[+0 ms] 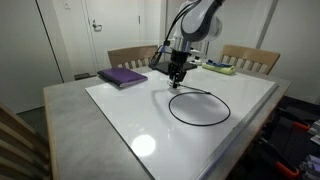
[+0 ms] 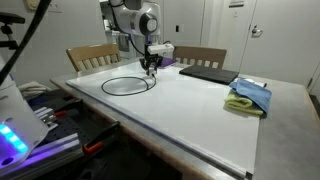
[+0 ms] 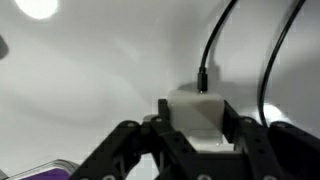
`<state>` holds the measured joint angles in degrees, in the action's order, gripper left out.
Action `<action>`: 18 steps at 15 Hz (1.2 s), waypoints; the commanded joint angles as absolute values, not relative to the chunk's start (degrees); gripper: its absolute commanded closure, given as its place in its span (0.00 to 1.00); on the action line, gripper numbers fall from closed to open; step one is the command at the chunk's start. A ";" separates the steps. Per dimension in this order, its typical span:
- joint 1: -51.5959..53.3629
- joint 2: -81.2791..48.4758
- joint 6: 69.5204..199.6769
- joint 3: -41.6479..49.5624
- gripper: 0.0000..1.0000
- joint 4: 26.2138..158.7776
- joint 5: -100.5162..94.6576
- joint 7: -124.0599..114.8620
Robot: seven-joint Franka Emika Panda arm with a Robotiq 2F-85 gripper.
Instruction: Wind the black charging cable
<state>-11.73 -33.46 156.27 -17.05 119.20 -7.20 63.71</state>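
The black charging cable [image 1: 200,124] lies in a round loop on the white table top, seen in both exterior views [image 2: 128,95]. Its end is plugged into a white charger block [image 3: 195,112]. My gripper [image 1: 176,72] stands at the far edge of the loop [image 2: 150,68], close above the table. In the wrist view the gripper [image 3: 196,118] is shut on the white block, one finger on each side. Two strands of the cable [image 3: 208,50] run away from it over the table.
A flat dark purple case [image 1: 123,76] lies near the gripper and also shows in an exterior view [image 2: 207,73]. Blue and yellow cloths [image 2: 250,97] lie at one end of the table. Wooden chairs [image 1: 250,58] stand behind the table. Its grey rim [image 1: 70,120] surrounds the white top.
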 commanded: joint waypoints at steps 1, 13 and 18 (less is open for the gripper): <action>-10.57 -33.35 156.26 -15.98 0.74 119.09 -5.87 64.57; -12.58 -32.90 155.19 -23.04 0.74 120.59 -6.83 94.11; -11.38 -34.61 150.32 -22.36 0.74 119.23 -6.79 109.45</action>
